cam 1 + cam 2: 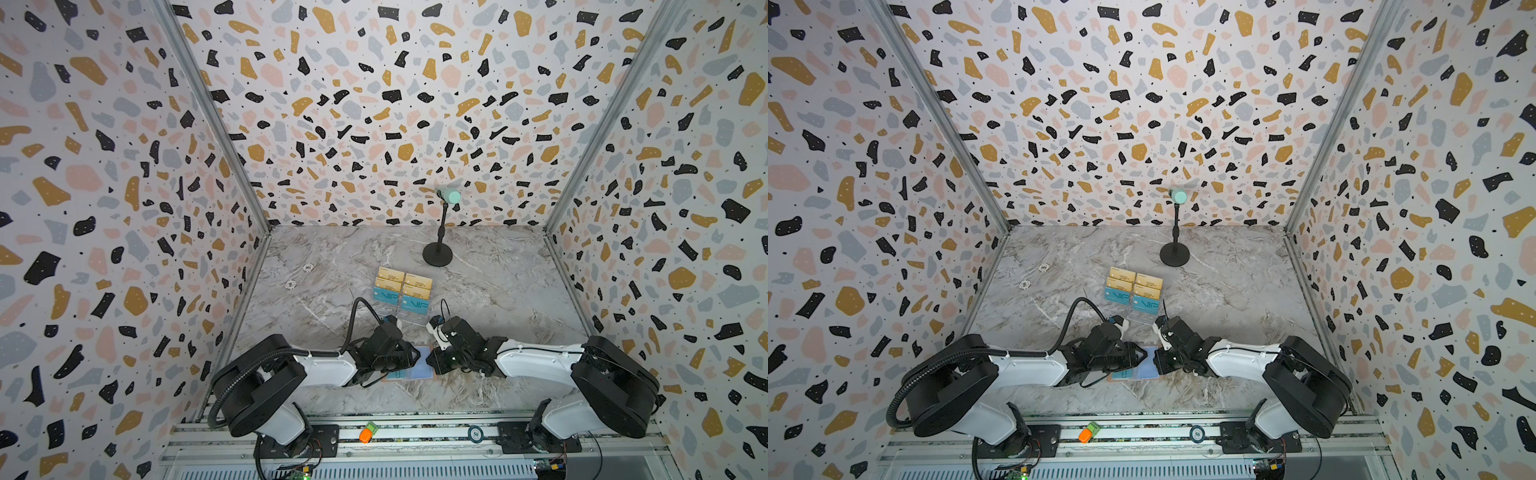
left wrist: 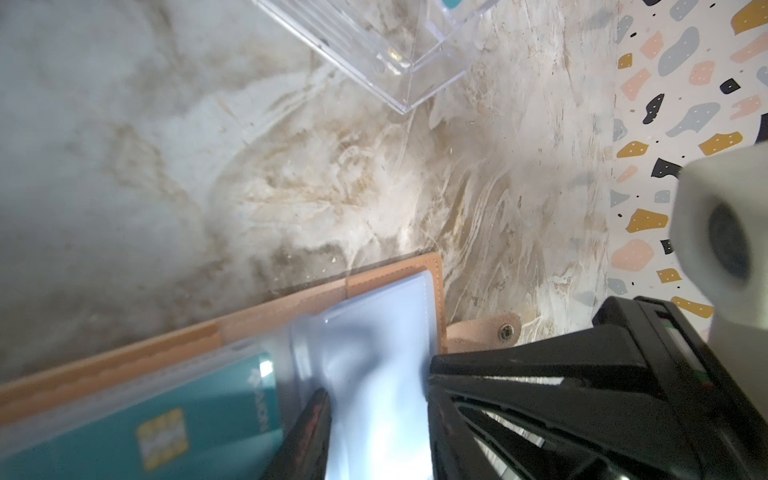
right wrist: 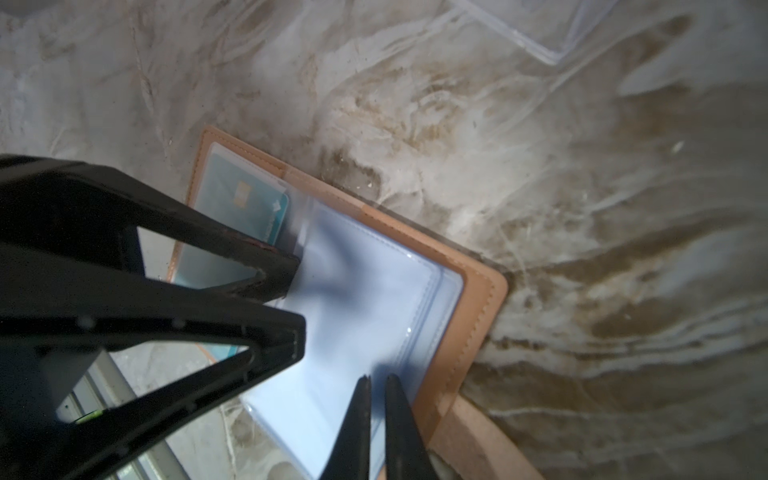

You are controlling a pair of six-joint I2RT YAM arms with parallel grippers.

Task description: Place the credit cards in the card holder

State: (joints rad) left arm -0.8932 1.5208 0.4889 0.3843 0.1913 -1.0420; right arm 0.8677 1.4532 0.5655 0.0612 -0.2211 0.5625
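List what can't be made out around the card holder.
- Both top views: card holder mostly hidden under left gripper and right gripper.
- Left wrist view: teal card cut off by the frame edge; clear sleeve blurred.
- Both top views: gold cards, print too small.

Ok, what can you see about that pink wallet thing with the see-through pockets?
The salmon-pink leather-like card holder lies open, flat on the marbled table. It has stitched edges, a snap-button tab and clear plastic sleeves. A teal card sits inside one. The right gripper pinches a sleeve; the left gripper stands open over them.
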